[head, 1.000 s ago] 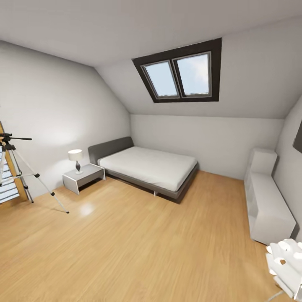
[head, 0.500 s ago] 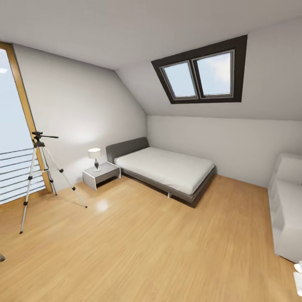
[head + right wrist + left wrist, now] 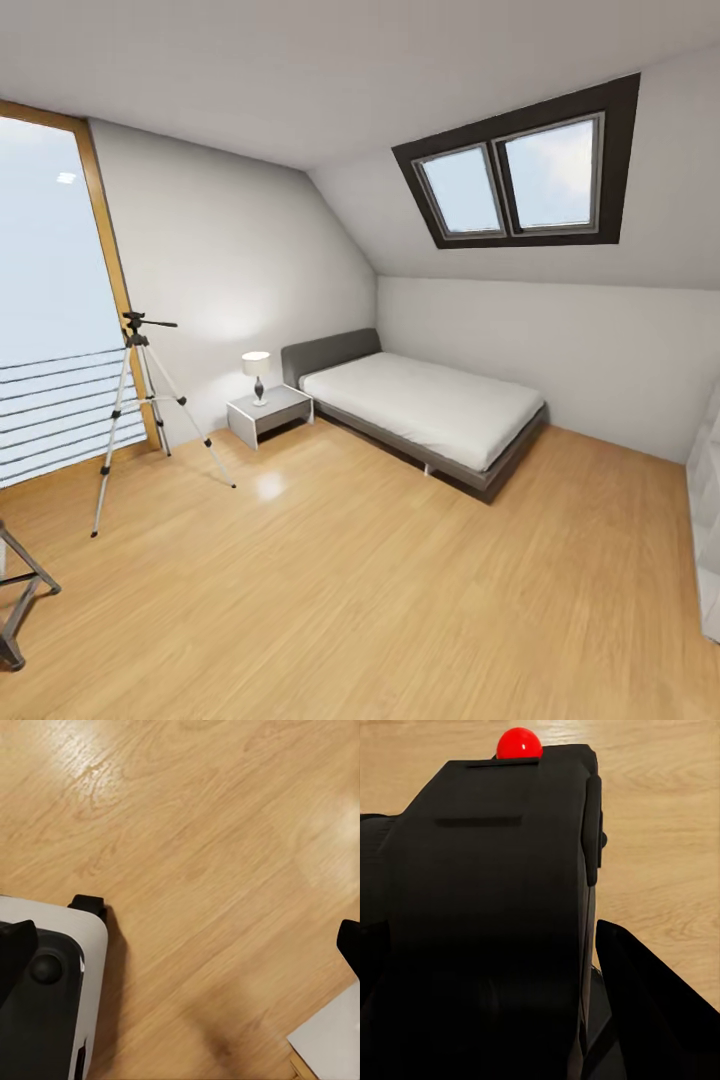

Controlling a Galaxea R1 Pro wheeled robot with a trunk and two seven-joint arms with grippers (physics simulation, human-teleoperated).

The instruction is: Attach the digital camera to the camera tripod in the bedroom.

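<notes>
Floor (image 3: 380, 590): light wood planks, smooth, slight sheen with soft glare patch. Walls: matt grey plaster look. Skylight (image 3: 520, 175): dark matt frame, clear glass. Window (image 3: 105, 250): warm wood frame. Tripod (image 3: 140, 400): thin silver-grey metal legs, black matt joints and head. Bed (image 3: 425, 405): grey cloth headboard, matt off-white mattress. Camera (image 3: 495, 907): matt black plastic; button (image 3: 519, 742) glossy red.
</notes>
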